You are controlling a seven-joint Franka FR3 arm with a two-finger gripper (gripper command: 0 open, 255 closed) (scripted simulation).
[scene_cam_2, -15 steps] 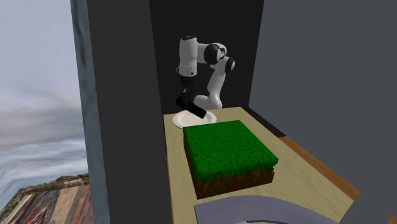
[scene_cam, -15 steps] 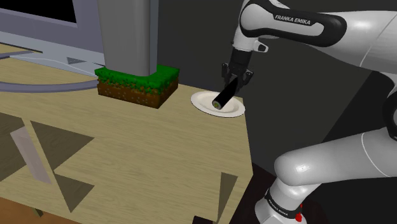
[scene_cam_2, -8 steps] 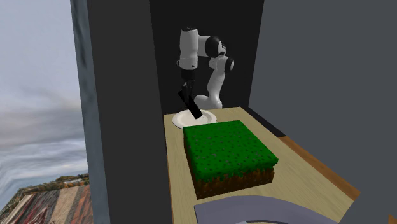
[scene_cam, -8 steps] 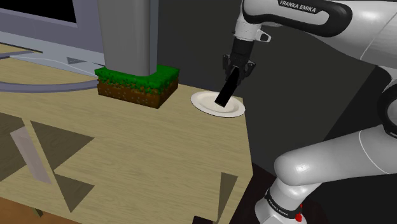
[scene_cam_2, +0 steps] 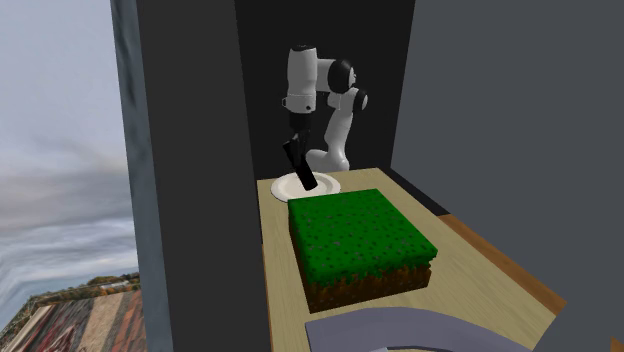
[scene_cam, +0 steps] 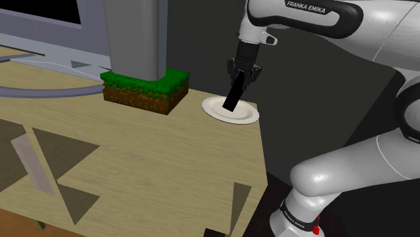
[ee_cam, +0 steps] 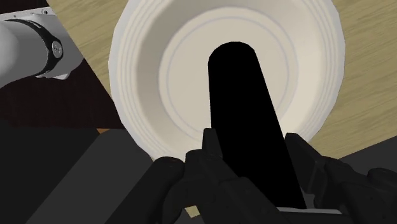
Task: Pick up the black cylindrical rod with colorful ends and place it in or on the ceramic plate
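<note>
Shoulder view: clamped in the black gripper point(scene_cam: 241, 74) — a black rod point(scene_cam: 232, 96), slanting down toward the shoulder view's left, low end over the white plate point(scene_cam: 247, 116) at the far corner of the wooden table point(scene_cam: 148, 155); contact unclear. Just left of the plate, a grass-topped block point(scene_cam: 145, 91).

Second exterior view: pinched in the gripper point(scene_cam_2: 294, 138), rod point(scene_cam_2: 302, 168) tilted above the plate point(scene_cam_2: 326, 186), beyond the near block point(scene_cam_2: 360, 240).

Wrist view: fingers point(ee_cam: 208, 149) pressed to either side of the rod point(ee_cam: 245, 108) — plate point(ee_cam: 143, 76) just beyond its tip.

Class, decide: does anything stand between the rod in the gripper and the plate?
Nothing visible does. The black rod, clasped by the gripper, points down at the white plate, which is bare; the grass-topped block sits aside.
</note>
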